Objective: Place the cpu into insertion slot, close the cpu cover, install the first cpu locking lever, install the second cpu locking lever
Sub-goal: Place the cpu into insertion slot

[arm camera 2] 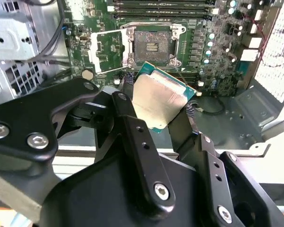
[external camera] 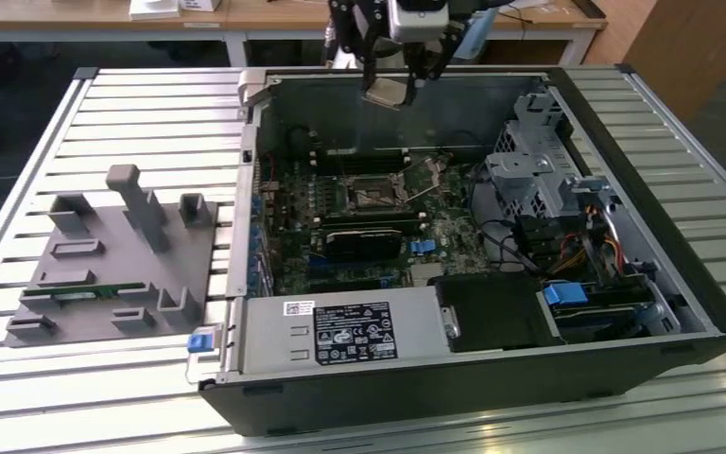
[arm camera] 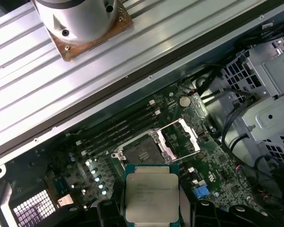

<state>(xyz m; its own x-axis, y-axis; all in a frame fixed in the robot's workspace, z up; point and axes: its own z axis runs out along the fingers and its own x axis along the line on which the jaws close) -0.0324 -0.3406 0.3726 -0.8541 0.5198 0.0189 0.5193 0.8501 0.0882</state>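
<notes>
Exterior view: cpu (external camera: 386, 93) tilted in tool (external camera: 393, 85)

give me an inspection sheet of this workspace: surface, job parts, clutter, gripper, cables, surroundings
surface: ribbed silver metal table bearing an open black computer case.
job's things: small square silver-topped cpu held in the air above the case; square dark insertion slot bare on the green motherboard; thin silvery cpu cover frame standing open beside the slot.
clutter: grey plastic fixture block with uprights on the table, at the exterior view's left.
gripper: black two-finger gripper shut on the cpu's edges.
cables: orange, yellow and black wire bundle inside the case, apart from the slot.
surroundings: wooden desk behind the table.
</notes>
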